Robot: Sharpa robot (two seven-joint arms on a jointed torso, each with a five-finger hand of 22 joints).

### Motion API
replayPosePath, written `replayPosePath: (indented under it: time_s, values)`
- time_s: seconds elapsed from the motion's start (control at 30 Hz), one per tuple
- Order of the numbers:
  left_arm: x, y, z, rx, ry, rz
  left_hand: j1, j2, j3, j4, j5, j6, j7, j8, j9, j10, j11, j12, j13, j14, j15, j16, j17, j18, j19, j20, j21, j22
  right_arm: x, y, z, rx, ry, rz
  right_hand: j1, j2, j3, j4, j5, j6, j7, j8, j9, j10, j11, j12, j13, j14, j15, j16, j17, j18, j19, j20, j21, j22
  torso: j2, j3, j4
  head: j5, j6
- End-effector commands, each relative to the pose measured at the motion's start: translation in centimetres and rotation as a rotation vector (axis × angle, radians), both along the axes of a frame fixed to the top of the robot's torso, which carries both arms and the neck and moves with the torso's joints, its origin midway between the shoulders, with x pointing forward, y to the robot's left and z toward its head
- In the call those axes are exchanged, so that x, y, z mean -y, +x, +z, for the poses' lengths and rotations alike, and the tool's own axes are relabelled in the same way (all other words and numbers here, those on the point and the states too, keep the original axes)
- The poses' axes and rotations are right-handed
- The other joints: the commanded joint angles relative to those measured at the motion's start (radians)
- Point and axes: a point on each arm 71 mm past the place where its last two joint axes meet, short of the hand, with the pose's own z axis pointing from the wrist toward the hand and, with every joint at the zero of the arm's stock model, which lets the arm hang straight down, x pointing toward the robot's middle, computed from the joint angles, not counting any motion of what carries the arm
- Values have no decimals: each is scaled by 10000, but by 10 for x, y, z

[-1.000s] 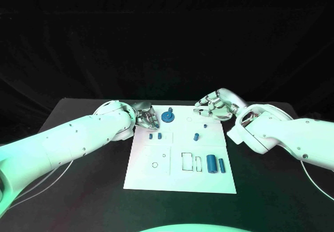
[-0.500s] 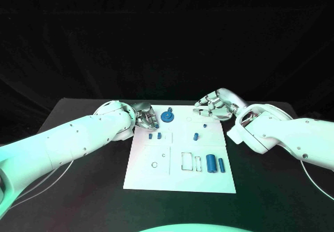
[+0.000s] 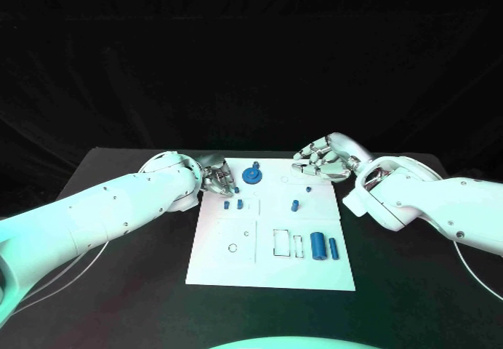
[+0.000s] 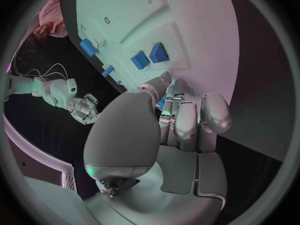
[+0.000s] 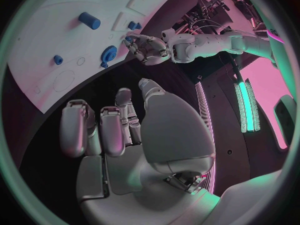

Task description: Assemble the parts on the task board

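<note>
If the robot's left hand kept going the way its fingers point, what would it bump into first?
Probably the small blue piece just off the fingertips of the left hand, then the white task board. Depth is hard to judge here.

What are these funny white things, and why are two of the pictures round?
They are a robot's two white arms, each ending in a silver robot hand. The square picture comes from a camera on the robot's head, looking down at a black table. The round pictures come from little cameras on its wrists, just behind each hand. On the table lies a white task board with little blue pieces on it, such as a round blue part and two blue cylinders. The left robot hand seems to pinch a small blue part in its fingertips. The right robot hand holds nothing.
</note>
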Motion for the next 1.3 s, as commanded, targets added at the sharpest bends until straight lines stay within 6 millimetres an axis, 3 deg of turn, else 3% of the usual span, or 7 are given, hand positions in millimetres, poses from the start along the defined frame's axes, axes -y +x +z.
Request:
replayPosePath:
  time_s: [0.03, 0.33, 0.5, 0.57, 0.63, 0.9, 1.3]
  values:
    - [-4, 1, 0, 38, 82, 142, -71, -53, 11, -81, -38, -240, 93, -39, -86, 9, 107, -80, 7, 0, 73, 61, -8, -169, -20, 100, 2, -14, 1, 1, -4, -186, -648, 195, 264, 3, 198, -25, 0, -97, 18, -1, 0, -509, 36, -1145, -977, 260, -14, -307, -388, 205, -149, -21, -236, 889, -4, -1, 7, -11, 8]
    - [-26, 1, 10, 430, -1539, 930, 236, 160, 226, -286, -33, 331, -101, 318, -17, 468, -93, 164, 184, 0, -59, 102, -8, -113, -103, 57, -100, -173, 8, 3, -9, 350, -3631, 917, 1376, -317, 1310, -685, -665, 378, 7, 171, 61, 318, 61, -4777, -4314, 384, -10, -303, -402, 100, 184, -24, 145, 1182, -41, 8, 6, -217, 70]
    - [-43, -4, 19, -160, -4266, 1822, 81, 173, 369, -260, -46, 202, -2, 262, -103, 14, 35, 9, 185, -354, 32, -394, -780, 318, -1374, 61, -1725, -2466, 9, 4, -12, 769, -5424, 1119, 1344, -483, 1768, -816, -712, 688, -40, 41, 17, 697, 89, -5955, -5421, 392, 21, -286, -401, 70, 263, 5, 262, 1295, -49, 18, -29, -329, 128]
    - [-50, -8, 21, -807, -5932, 2389, 44, 217, 432, -261, -37, 66, 89, 206, -158, -195, 133, -46, 169, -775, 112, -963, -1608, 504, -1991, 126, -2555, -3515, 10, 5, -14, 845, -6156, 1022, 1242, -531, 1840, -812, -840, 807, -84, 15, 15, 867, 61, -6204, -5693, 387, -14, -296, -423, 71, 259, 5, 246, 1302, -35, 0, -35, -358, 169]
    - [-56, -13, 24, -1595, -7770, 2952, -56, 233, 384, -261, -50, -22, 147, 195, -207, -358, 195, -18, 181, -2047, 185, -3043, -4451, 666, -2545, 213, -3415, -4490, 11, 6, -16, 1028, -6818, 750, 1099, -559, 1891, -759, -1076, 879, -156, -38, 4, 926, 45, -6484, -5983, 377, -31, -328, -470, 78, 253, -26, 222, 1306, -28, -11, -14, -449, 199]
    - [-65, -35, 35, -3061, -11090, 3241, -346, 255, -133, -231, -28, -155, 216, 237, -297, -626, 292, 134, 214, -2567, 296, -3927, -5150, 677, -2802, 338, -4303, -5068, 11, 8, -21, 1396, -7443, 356, 1042, -670, 2052, -795, -1412, 806, -83, -233, -57, 1003, 119, -6857, -6404, 368, 21, -361, -522, 79, 243, -11, 165, 1304, -37, -27, 12, -535, 127]
    - [-67, -60, 48, -3254, -11807, 3030, -234, 392, -302, -327, -36, -162, 213, 298, -336, -677, 294, 248, 232, -2564, 291, -4111, -5383, 682, -2708, 341, -4608, -5295, 3, 17, -35, 1185, -7438, 563, 1082, -725, 2196, -874, -1420, 739, 0, -355, -97, 1029, 195, -7016, -6615, 369, 90, -346, -506, 68, 272, 56, 195, 1338, -32, -25, 10, -485, 80]
